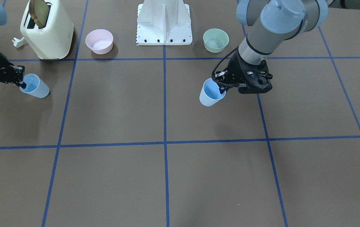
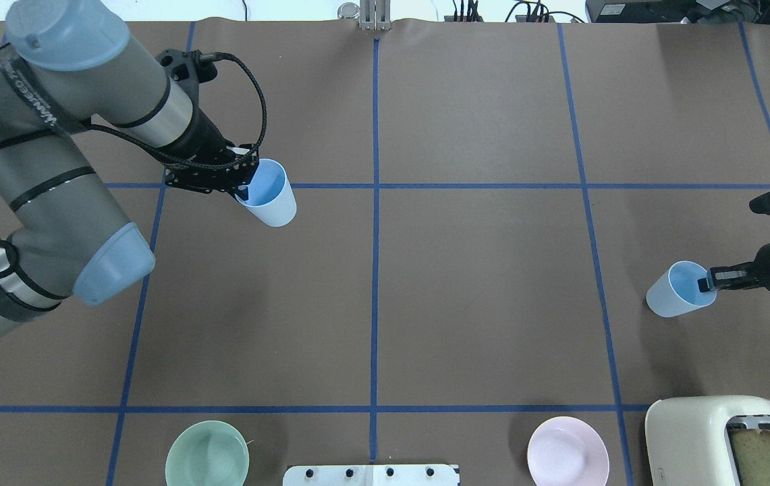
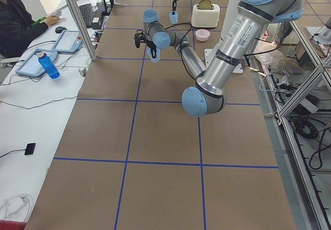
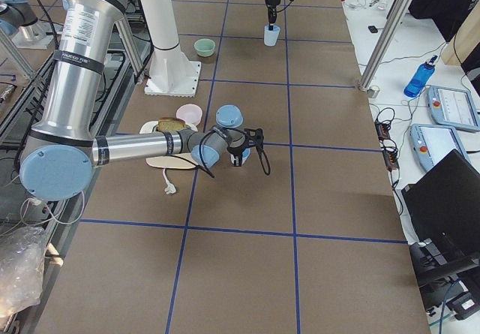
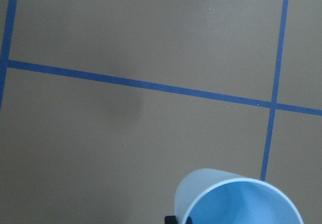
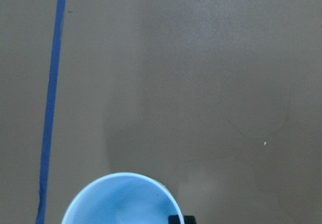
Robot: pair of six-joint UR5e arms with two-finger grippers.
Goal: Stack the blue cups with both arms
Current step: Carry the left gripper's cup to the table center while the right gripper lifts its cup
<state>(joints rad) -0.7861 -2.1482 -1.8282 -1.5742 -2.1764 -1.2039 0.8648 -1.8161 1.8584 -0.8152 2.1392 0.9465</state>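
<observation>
My left gripper [image 2: 244, 195] is shut on the rim of one light-blue cup [image 2: 271, 197], one finger inside and one outside. It holds the cup tilted above the table, left of centre. The cup also shows in the front view [image 1: 210, 93] and in the left wrist view [image 5: 241, 200]. My right gripper [image 2: 704, 284] is shut on the rim of the other blue cup [image 2: 676, 291] at the table's right side, still standing on the surface. That cup shows in the front view [image 1: 36, 85] and in the right wrist view [image 6: 121, 200]. The two cups are far apart.
A cream toaster [image 1: 48, 31] holding a slice of bread stands near the robot's right side, its plug [image 1: 18, 42] beside it. A pink bowl [image 1: 99, 41] and a green bowl [image 1: 215, 40] flank the white pedestal [image 1: 164, 25]. Blue tape lines grid the brown table.
</observation>
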